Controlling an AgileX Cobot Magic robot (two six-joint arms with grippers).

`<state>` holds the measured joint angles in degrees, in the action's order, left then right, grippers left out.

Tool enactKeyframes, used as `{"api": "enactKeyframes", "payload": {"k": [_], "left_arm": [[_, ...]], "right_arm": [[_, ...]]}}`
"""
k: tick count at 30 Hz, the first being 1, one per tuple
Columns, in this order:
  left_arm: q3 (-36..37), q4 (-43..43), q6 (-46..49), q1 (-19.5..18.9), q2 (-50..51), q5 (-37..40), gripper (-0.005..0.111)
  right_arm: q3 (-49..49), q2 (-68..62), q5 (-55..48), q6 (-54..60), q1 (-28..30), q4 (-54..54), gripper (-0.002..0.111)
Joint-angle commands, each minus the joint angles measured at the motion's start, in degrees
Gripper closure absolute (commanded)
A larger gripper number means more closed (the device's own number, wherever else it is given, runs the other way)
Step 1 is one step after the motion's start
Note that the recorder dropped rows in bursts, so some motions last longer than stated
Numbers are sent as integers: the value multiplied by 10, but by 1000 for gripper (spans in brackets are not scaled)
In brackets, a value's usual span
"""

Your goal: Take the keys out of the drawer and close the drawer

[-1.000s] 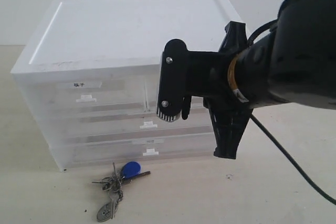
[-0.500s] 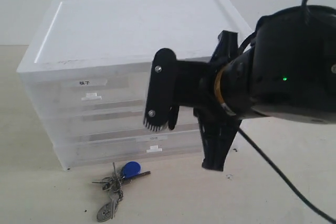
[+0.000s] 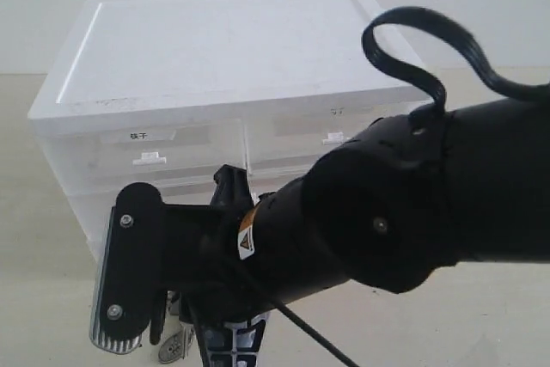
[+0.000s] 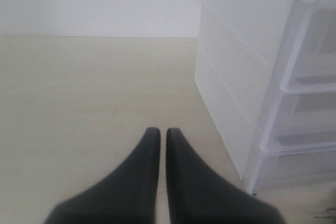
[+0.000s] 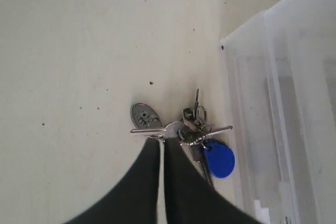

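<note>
The keys (image 5: 193,128) lie on the table in front of the cabinet, with the blue fob (image 5: 219,160) and the oval silver tag (image 5: 146,116) spread out. My right gripper (image 5: 161,141) is shut, its tips just over a key's head, and nothing shows between the fingers. In the exterior view the right arm hides most of the keys; only the tag (image 3: 174,345) peeks out beside the right gripper (image 3: 133,339). The drawer (image 3: 335,131), at the upper right of the cabinet, sits flush with its neighbour. My left gripper (image 4: 158,131) is shut over bare table beside the cabinet.
The white translucent cabinet (image 3: 215,49) stands at the back, with a labelled half-width drawer (image 3: 146,148) at its upper left. Its side wall (image 4: 236,77) stands near the left gripper. A black cable (image 3: 421,40) loops above the right arm.
The right arm has swung left and down across the cabinet front to the keys, uncovering the upper right drawer. The keys have not moved.
</note>
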<state>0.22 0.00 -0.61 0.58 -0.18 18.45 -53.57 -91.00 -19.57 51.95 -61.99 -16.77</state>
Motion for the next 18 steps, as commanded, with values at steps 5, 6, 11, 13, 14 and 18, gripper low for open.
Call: {"api": "enactKeyframes", "payload": {"k": [5,6,11,13,14,18], "left_arm": [[-2,0,2,0,2,-7,102],[-2,0,2,0,2,-7,102],[-2,0,2,0,2,-7,102],[-2,0,2,0,2,-7,102],[-2,0,2,0,2,-7,102],[-2,0,2,0,2,-7,102]], "right_arm": [[-9,96,2,4,4,-2,108],[-9,116,-1,4,4,-2,108],[-9,220,-4,4,4,-2,108],[-9,260,-4,4,4,-2,108],[-9,281,-4,4,4,-2,108],[-9,357,-4,-1,4,-1,108]]}}
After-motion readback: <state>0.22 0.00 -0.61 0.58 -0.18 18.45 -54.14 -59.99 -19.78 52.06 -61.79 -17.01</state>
